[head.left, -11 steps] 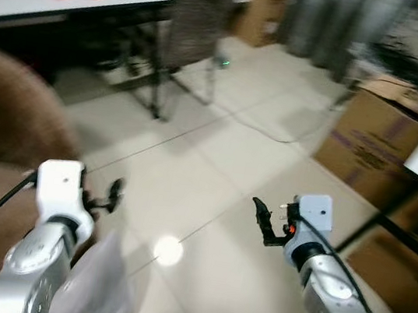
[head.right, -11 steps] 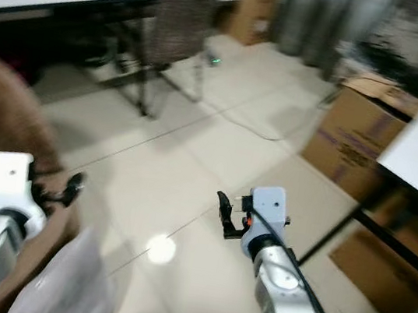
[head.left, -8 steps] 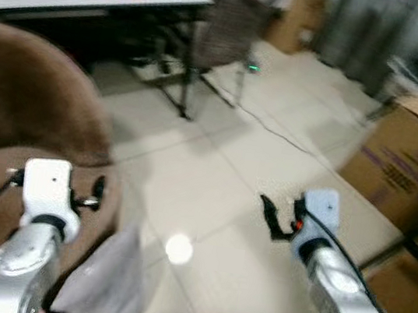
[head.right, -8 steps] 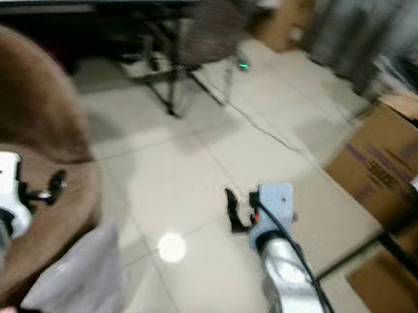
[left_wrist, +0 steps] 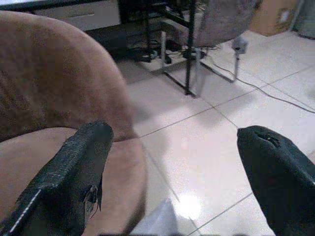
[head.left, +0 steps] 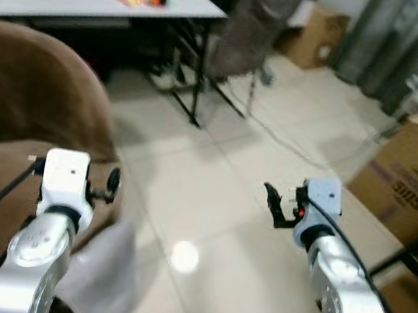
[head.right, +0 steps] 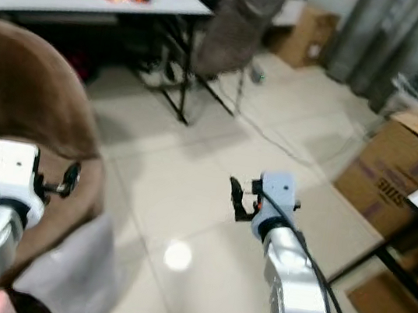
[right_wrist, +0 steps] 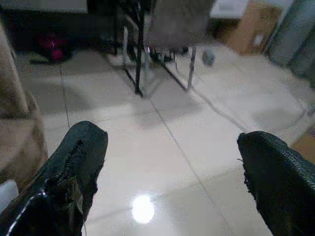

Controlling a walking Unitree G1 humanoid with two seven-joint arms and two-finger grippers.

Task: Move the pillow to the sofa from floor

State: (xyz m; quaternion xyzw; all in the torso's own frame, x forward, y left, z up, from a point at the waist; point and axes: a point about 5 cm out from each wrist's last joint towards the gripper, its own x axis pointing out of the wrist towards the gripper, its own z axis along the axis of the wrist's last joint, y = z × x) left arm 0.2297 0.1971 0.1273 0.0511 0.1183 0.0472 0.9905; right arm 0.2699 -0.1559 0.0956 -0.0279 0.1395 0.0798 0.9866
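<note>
Both grippers are raised, fingers spread wide, holding nothing: the left gripper (left_wrist: 172, 172) over the brown sofa (head.left: 20, 105) edge, the right gripper (right_wrist: 172, 172) above bare tile. A pale pillow (head.right: 66, 269) sits at seven o'clock, against the sofa.

1. Both eye views look forward and down from head height, with the brown sofa (head.left: 18, 120) at the robot's left.
2. The left wrist view sits close beside the sofa, facing the tiled floor (left_wrist: 197, 132).
3. The right wrist view faces the same floor, farther from the sofa.
</note>
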